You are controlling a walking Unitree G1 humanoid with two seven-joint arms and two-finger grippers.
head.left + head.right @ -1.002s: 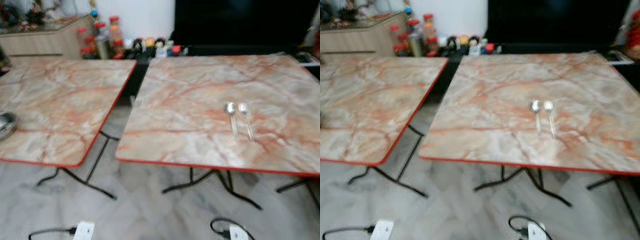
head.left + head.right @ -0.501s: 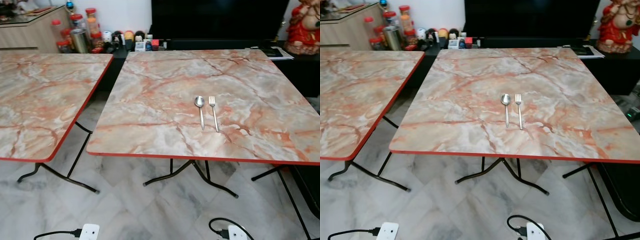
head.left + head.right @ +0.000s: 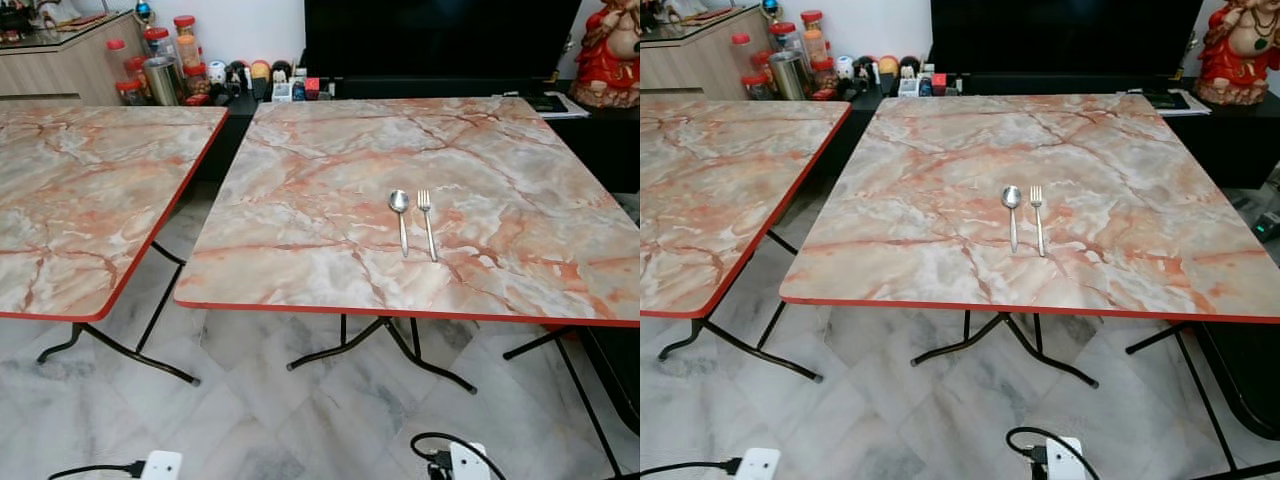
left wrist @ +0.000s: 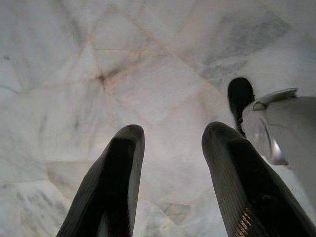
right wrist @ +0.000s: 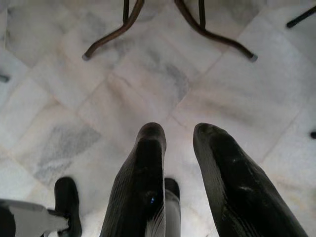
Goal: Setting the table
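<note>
**Right, cutlery dead ahead, both arms hanging idle**

So: spoon (image 3: pixel 400 215) and fork (image 3: pixel 427 222) lie side by side on the right-hand table (image 3: pixel 300 250), just apart, not touching. Spoon on my left, fork on my right. Both long axes run 12–6 o'clock from my head cam, bowl and tines at the 12 end, handles toward me. Fork slightly splayed, handle drifting to abt 5 o'clock.

From me the pair sits at roughly 12–1 o'clock, past the near red table edge. My guess is the R arm is nearer and reaches straighter; handles point at me, so an approach along the 6→12 line with fingers across the handle looks cleanest.

Grippers: left gripper (image 4: pixel 170 148) hangs over the marble floor (image 4: pixel 148 74), fingers apart w/ a clear gap, nothing held. Right gripper (image 5: pixel 177 143) same — pointing at floor near the table legs (image 5: pixel 207 29), fingers parted a bit narrower, empty.

Second table (image 3: pixel 90 200) at 9–10 o'clock.

Labels/writing: none readable. Red-lidded jars (image 3: pixel 185 40) at 11 o'clock too small to read. Nothing legible on the white housings of my arms.
</note>
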